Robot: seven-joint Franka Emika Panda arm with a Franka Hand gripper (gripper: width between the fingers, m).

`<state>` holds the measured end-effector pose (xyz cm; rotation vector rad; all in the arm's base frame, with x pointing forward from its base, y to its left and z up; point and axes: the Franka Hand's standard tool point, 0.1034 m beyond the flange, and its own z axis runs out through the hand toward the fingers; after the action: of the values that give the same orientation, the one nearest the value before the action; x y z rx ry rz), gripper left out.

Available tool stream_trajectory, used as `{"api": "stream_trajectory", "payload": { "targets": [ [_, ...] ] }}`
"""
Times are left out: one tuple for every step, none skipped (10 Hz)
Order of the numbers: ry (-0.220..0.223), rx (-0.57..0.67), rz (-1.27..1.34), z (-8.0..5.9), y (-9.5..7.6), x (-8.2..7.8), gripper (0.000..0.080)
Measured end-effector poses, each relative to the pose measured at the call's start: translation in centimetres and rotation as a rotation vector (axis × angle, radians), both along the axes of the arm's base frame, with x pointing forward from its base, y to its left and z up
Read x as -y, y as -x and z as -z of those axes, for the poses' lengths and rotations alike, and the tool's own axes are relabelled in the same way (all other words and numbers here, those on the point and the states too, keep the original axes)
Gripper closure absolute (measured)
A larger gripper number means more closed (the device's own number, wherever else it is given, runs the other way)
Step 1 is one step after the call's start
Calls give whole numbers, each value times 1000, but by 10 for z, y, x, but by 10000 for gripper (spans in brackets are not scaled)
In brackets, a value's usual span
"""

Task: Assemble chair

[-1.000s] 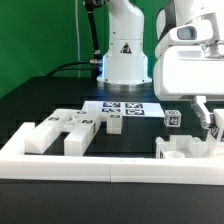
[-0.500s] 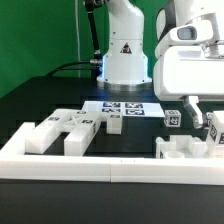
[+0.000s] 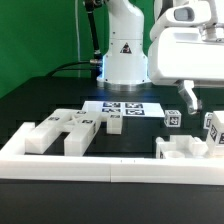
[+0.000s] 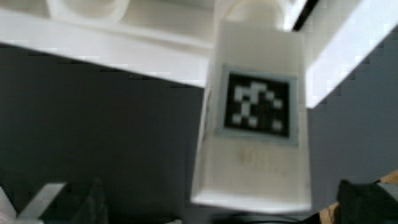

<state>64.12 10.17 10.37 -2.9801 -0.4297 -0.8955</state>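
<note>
End effector [image 4: 205, 203] now higher, released; tagged chair piece [image 3: 213, 128] stands free, apparently untouched, at exterior view's right edge.

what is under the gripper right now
A long white chair piece with a square tag, below the open gripper, not gripped. Its far end and what it rests on are hidden by the piece itself in the wrist view.

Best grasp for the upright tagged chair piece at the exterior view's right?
Probably the upper end of the upright piece, pinched across its narrow sides, coming straight down. It stands tall and slim, its foot meets the base block, and the border rail blocks low approaches.
</note>
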Motion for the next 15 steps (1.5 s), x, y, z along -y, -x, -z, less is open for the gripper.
{"api": "stream_trajectory", "payload": {
  "targets": [
    [3,-48,-3,-3,-1,-2,151],
    [3,-42,-3,-4,-2,-2,151],
    [5,-81,-3,0,1,-4,151],
    [16,-222,-6,4,7,-8,151],
    [23,-276,-7,2,2,-9,151],
    [29,-326,-1,9,3,-6,151],
    [39,-431,6,13,8,-5,151],
    [48,-506,7,10,6,-7,151],
    [56,-577,6,11,4,-8,151],
    [61,-621,6,15,1,-8,151],
    [74,-717,7,18,6,-8,151],
    [78,-751,7,19,1,-9,151],
    [76,-738,6,20,-5,-8,151],
    [75,-738,5,20,-6,-3,151],
    [74,-740,7,21,-6,-2,151]
  ]
}}
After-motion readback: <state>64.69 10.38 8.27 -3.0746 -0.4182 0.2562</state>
